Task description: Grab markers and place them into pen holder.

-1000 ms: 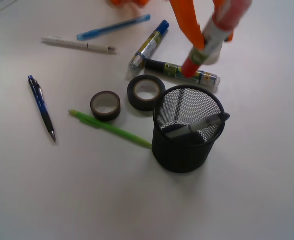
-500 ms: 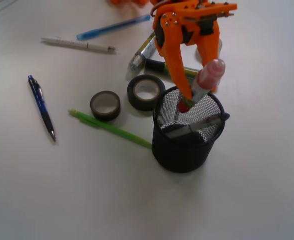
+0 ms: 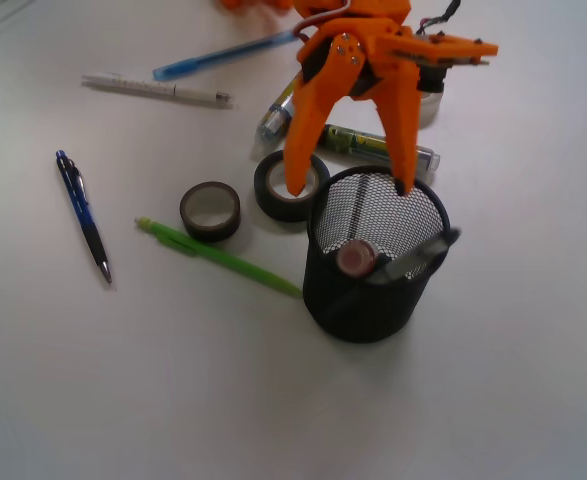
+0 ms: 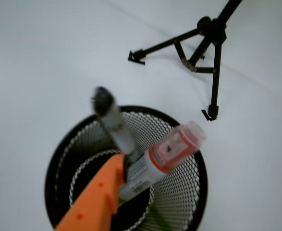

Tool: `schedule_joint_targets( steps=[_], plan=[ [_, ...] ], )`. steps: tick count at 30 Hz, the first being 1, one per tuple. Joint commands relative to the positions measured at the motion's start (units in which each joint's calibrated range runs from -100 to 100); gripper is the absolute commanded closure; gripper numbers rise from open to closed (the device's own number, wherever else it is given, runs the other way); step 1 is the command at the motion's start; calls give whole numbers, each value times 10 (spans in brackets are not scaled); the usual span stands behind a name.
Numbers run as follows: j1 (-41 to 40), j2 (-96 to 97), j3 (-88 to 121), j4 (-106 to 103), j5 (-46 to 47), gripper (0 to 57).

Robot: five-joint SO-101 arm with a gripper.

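**Red marker in the cup, two more on the table**

Now that the red marker (image 3: 356, 257) stands inside the holder (image 3: 373, 300), the gripper (image 3: 351, 187) hangs just above the rim with its jaws spread wide and nothing between them. One orange finger (image 3: 298, 180) points down outside the cup, over the black tape roll (image 3: 291, 185); the other hangs over the far rim. In the wrist view the marker (image 4: 165, 156) leans against the mesh wall, its clear pink cap up, beside a dark pen (image 4: 113, 124) that leans the other way. It tilts because the cup is wider than the barrel, so it rests where the wall catches it.

The black marker (image 3: 378, 145) lies flat behind the holder, partly hidden by the gripper. The blue marker (image 3: 280, 108) lies just beyond it, also partly covered. Both are well within reach, I judge, and are what is left to do.

The brown roll (image 3: 210, 210), green pencil (image 3: 218, 256) and thin pens lie to the left, apart from the markers, so they should not get in the way.
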Motion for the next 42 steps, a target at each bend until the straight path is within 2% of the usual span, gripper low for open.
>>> schedule_joint_targets(
  steps=[1,9,15,21,28,36,42],
  plan=[
    [12,-73,-74,152,50,183],
    [16,-122,-292,534,126,184],
    [-43,-123,-268,701,95,184],
    [-131,-122,-122,624,38,184],
    [-174,-122,47,496,3,184],
    [-153,-117,143,457,3,184],
    [-128,-14,84,469,43,185]
  ],
)
